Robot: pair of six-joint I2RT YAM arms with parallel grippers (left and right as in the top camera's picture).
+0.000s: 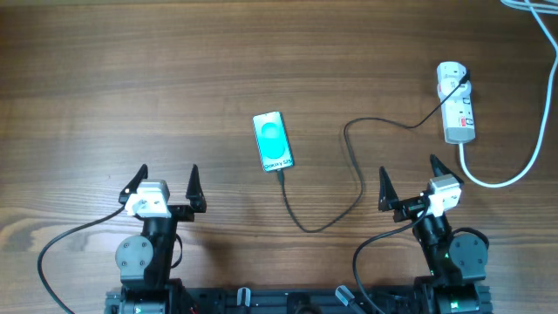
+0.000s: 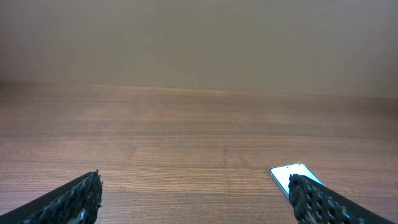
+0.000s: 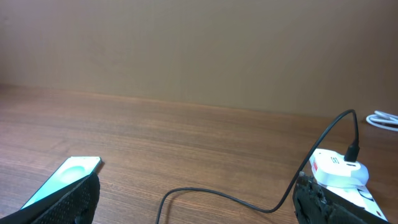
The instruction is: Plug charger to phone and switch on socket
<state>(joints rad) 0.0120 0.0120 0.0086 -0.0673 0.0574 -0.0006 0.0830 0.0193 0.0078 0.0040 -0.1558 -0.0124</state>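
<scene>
The phone (image 1: pixel 272 140) lies flat mid-table with a turquoise screen; it also shows in the left wrist view (image 2: pixel 291 177) and the right wrist view (image 3: pixel 65 175). The thin black charger cable (image 1: pixel 353 166) runs from the phone's near end, where its tip (image 1: pixel 282 175) touches, loops right and goes up to the white socket strip (image 1: pixel 457 101) at the far right, also in the right wrist view (image 3: pixel 339 169). My left gripper (image 1: pixel 166 186) is open and empty, left of and nearer than the phone. My right gripper (image 1: pixel 408 181) is open and empty, nearer than the socket.
A thick white cord (image 1: pixel 523 170) curves from the socket's near end round to the right table edge and up to the far right corner. A wall stands behind the table in both wrist views.
</scene>
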